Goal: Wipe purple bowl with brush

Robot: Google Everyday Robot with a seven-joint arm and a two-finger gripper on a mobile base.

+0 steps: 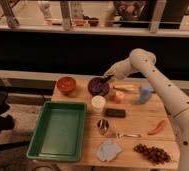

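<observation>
**Purple bowl** (97, 87): round, shallow, dark and smooth-looking. It is sitting at the back of the wooden table (138, 122), between the red-orange bowl (66, 84) and a pale wooden stick (124, 88).

**Brush** (106, 79): slim and blackish, reaching in over the bowl's right rim.

**Gripper** (109, 77): hovering at that rim. Whether it is clenching the brush cannot be told.

**Risks, as judged:**
- Sideways strokes may be pushing a light bowl towards the white cup (98, 103) just in front.
- Pressing on the rim may be tipping it.
</observation>
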